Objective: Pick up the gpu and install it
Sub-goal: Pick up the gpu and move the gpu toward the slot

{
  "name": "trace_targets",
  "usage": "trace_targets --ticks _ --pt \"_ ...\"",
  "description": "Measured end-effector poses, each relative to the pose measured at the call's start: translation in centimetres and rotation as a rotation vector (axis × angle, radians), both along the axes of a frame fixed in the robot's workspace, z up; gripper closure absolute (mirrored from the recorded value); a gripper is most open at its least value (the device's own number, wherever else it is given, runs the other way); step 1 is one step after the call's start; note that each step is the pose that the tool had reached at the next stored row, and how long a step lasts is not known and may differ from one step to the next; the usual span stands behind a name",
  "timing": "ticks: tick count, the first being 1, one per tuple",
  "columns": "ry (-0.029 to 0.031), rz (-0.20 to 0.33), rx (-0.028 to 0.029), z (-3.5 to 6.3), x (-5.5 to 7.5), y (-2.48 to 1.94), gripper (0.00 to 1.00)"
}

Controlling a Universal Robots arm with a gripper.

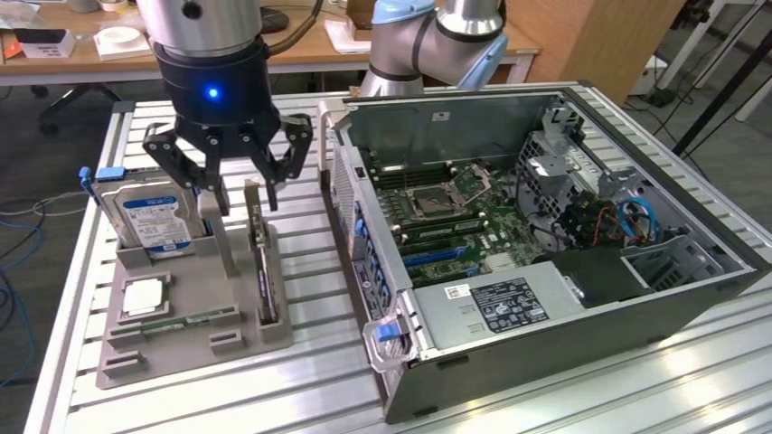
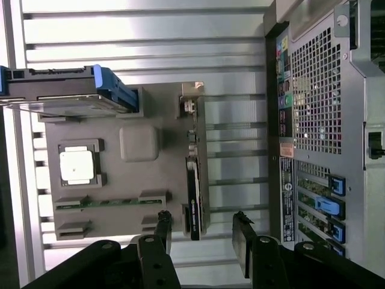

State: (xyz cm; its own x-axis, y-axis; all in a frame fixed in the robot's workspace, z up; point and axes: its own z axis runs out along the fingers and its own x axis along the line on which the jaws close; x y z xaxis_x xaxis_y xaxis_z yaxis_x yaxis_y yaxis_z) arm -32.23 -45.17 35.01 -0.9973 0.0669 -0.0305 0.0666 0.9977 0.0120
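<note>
On counter gpu stands in tray, not picked yet; fingers wide open just above. Install in pc case not done.

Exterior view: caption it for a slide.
Open gripper hovers above the gpu standing on edge in the gray holder, beside the open computer case.

text: none is coming out legible | drive label: print is showing too small to tell | black sticker on case: white print is showing, likewise unreadable
</note>
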Motion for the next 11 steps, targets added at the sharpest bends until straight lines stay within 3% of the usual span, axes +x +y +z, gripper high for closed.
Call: trace_targets --ticks 11 --pt "0.0 0.0 -0.0121 -0.43 0.0 0.0 0.47"
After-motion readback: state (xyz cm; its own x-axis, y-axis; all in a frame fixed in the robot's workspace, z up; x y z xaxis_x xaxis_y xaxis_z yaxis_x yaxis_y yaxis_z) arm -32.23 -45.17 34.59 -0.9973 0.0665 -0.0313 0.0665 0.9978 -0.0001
